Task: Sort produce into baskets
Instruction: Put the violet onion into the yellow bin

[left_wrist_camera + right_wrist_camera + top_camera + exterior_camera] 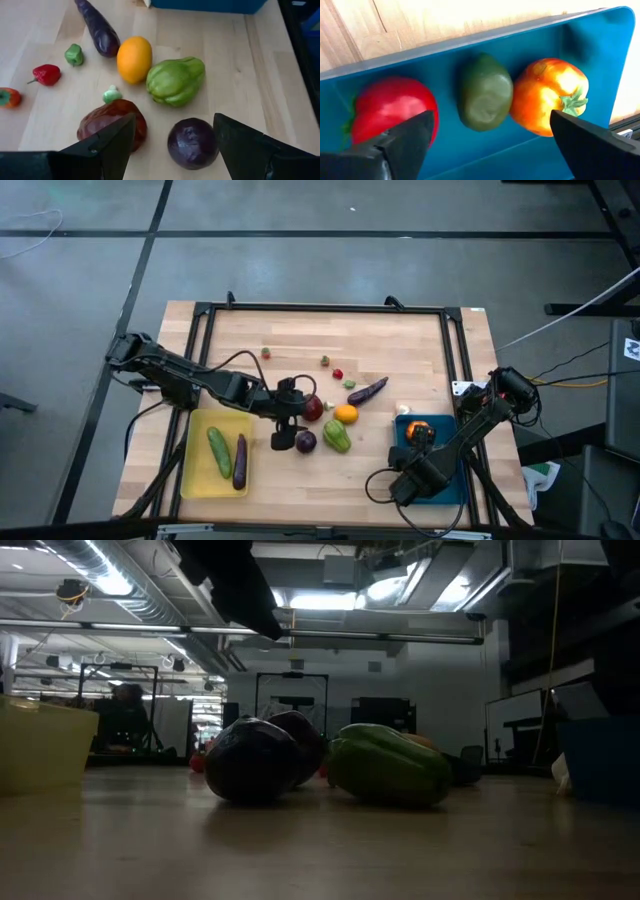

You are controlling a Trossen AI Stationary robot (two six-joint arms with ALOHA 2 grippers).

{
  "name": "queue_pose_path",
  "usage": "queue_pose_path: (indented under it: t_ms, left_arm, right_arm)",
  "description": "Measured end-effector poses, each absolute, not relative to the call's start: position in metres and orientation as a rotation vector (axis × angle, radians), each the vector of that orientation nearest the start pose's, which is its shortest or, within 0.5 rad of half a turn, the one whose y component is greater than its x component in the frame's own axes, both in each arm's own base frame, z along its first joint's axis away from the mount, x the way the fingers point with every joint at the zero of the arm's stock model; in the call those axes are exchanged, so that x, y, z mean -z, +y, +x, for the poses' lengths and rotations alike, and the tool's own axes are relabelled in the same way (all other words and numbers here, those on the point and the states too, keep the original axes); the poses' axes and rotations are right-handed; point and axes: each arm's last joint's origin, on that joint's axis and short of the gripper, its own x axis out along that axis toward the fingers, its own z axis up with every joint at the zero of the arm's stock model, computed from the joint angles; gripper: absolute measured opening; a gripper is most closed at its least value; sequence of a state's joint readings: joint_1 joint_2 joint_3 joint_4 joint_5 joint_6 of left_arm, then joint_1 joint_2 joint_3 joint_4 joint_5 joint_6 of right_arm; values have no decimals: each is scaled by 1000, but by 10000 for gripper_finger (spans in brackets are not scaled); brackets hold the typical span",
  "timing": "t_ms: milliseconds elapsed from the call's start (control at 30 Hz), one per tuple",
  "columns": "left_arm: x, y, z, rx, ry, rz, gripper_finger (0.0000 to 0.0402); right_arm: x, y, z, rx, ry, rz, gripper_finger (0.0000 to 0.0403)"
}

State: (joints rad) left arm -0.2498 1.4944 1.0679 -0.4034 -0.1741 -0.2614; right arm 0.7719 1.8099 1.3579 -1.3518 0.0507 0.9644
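Note:
My left gripper (290, 432) hovers open over the loose produce in the middle of the table. In its wrist view, a round purple piece (192, 142) lies below and between the fingers, with the dark red apple (112, 125) beside it. Both rest on the wood. My right gripper (490, 130) hangs open above the blue basket (470, 45). In that basket lie a red piece (392, 112), a dark green avocado (485, 92) and an orange-red piece (550, 95). The yellow basket (200, 480) holds a green cucumber (219, 452) and a purple eggplant (240, 460).
An orange (134, 59), a green pepper (175, 80) and a long eggplant (97, 27) lie just beyond the left gripper. Small red and green pieces (338, 373) are scattered toward the far side. A black frame (320, 308) borders the table. Bare wood lies along the near edge.

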Motion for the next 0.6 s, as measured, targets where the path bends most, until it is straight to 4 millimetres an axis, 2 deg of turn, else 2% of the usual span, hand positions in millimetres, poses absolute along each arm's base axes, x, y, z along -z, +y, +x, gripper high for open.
queue_pose_path:
  t_ms: [367, 600]
  left_arm:
    - [-249, -73, 304, -50, 812, -96, 265]
    - [-251, -83, 306, -35, 766, -144, 265]
  right_arm:
    - [-212, 214, 222, 304, 1661, -8, 379]
    - [-211, 222, 230, 230, 1586, 68, 379]
